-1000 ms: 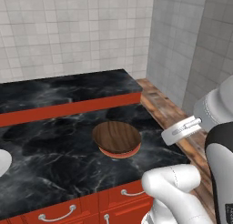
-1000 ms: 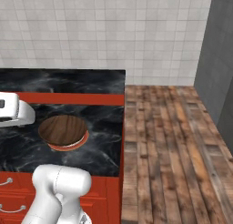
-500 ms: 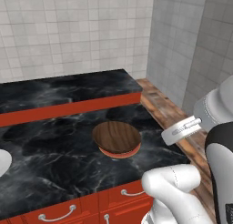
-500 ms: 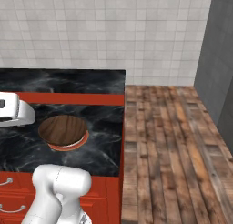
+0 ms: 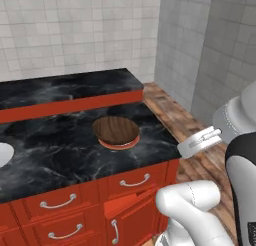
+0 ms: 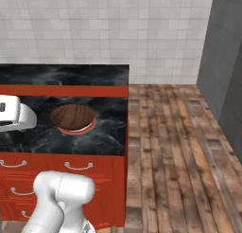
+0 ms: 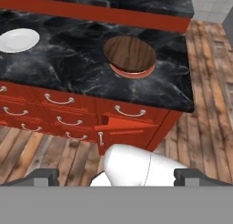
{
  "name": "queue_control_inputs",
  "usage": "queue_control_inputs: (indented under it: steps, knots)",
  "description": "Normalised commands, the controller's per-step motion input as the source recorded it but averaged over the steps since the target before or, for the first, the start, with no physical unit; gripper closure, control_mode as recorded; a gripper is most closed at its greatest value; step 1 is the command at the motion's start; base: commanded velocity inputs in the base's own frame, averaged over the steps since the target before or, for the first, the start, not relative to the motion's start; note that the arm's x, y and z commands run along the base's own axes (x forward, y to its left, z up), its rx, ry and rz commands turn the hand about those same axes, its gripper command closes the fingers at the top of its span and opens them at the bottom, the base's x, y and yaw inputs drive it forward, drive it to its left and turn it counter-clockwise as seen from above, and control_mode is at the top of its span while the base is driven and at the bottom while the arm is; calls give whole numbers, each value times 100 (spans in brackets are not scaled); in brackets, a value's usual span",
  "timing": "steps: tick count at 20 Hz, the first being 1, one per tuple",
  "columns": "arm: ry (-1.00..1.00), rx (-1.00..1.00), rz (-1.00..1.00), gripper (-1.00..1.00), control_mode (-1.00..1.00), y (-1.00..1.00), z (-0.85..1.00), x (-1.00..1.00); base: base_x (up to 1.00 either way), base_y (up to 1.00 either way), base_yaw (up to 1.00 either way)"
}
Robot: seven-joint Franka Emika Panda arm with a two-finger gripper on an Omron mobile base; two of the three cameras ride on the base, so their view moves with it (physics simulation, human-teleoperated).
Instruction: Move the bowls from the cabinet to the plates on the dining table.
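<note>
Toward the dining table's (image 7: 54,54) right end the brown bowl (image 7: 129,53) sits on its plate; my claw (image 7: 116,177), released and empty, hangs back off the near edge, with the bare white plate (image 7: 18,40) away left.

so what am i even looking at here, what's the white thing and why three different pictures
These are rendered pictures of a simulated kitchen. The white thing is a robot arm on a driving base. Two cameras sit behind it, one to its left and one to its right, both looking over it at the dining table, a black marble top on red drawers. The third camera sits on the arm's hand, looking down from above.

On the table, a dark brown wooden bowl sits on a plate whose rim looks reddish under it. Further along, in the hand view, lies an empty white plate. The gripper has its jaws wide open and holds nothing, well back from the table. One red door under the top stands slightly ajar.
</note>
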Motion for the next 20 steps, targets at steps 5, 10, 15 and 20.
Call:
queue_control_inputs:
  steps: [5, 10, 15, 20]
  knots:
    - [0, 0, 0, -100, 100, 0, 0, 0, -9, -16, -34]
    - [0, 0, 0, -100, 100, 0, 0, 0, 27, -1, -63]
    - [0, 0, 0, -100, 100, 0, 0, 0, 10, 0, -76]
    - [0, 0, 0, -100, 100, 0, 0, 0, 16, 0, -81]
